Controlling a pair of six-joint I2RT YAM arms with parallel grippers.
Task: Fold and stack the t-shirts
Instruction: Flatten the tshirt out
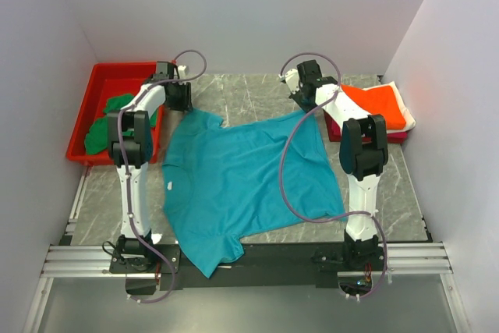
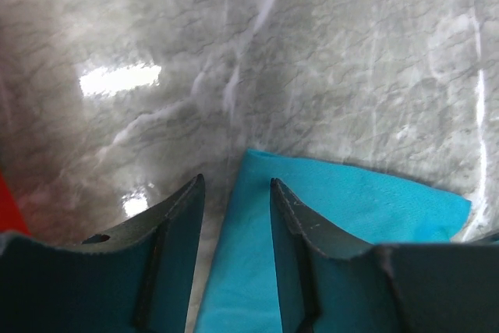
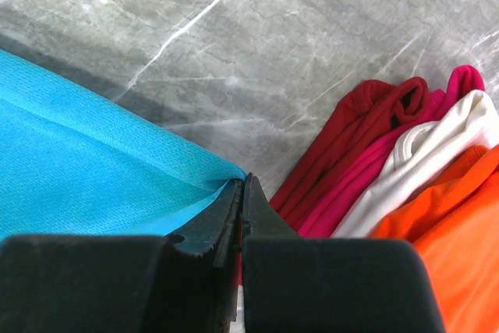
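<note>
Teal t-shirt lay spread on the grey marble table, between both arms. Right gripper was clamped shut on its far right edge. Left gripper stood with jaws apart over the far left corner. At far right, a folded orange t-shirt topped a stack, above a white t-shirt and a magenta t-shirt. A dark green t-shirt lay crumpled in the red bin, far left.
</note>
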